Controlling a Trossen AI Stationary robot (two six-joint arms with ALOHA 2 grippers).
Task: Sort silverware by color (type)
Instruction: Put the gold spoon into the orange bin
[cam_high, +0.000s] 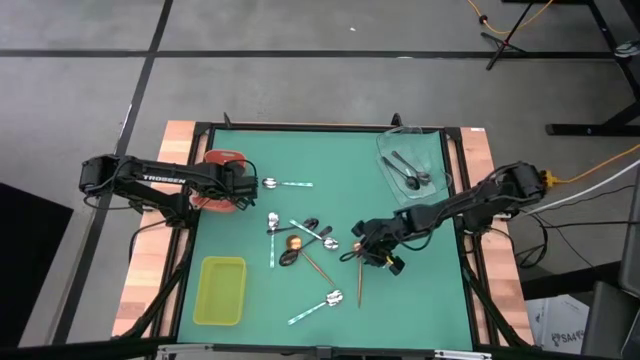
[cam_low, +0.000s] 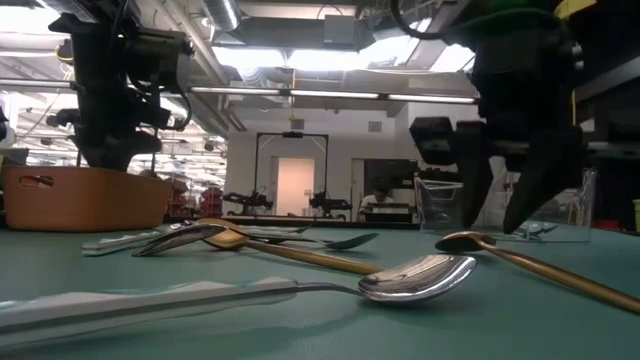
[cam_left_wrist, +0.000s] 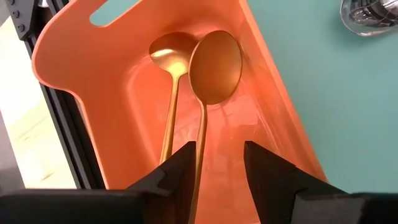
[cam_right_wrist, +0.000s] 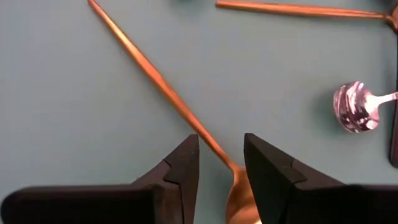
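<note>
Copper spoon (cam_right_wrist: 186, 118) bowl half hidden between released right pincer (cam_right_wrist: 221, 165); left pincer (cam_left_wrist: 219, 171) released over red tray (cam_left_wrist: 273, 124).

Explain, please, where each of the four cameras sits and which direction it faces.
High: overhead, facing down; both arms show.
Low: at tabletop height, facing across the spoons into the room; both grippers hang in.
Left wrist: over the red tray holding two copper spoons; own open left gripper.
Right wrist: over a copper spoon; own open right gripper.
Shared: that tray.
</note>
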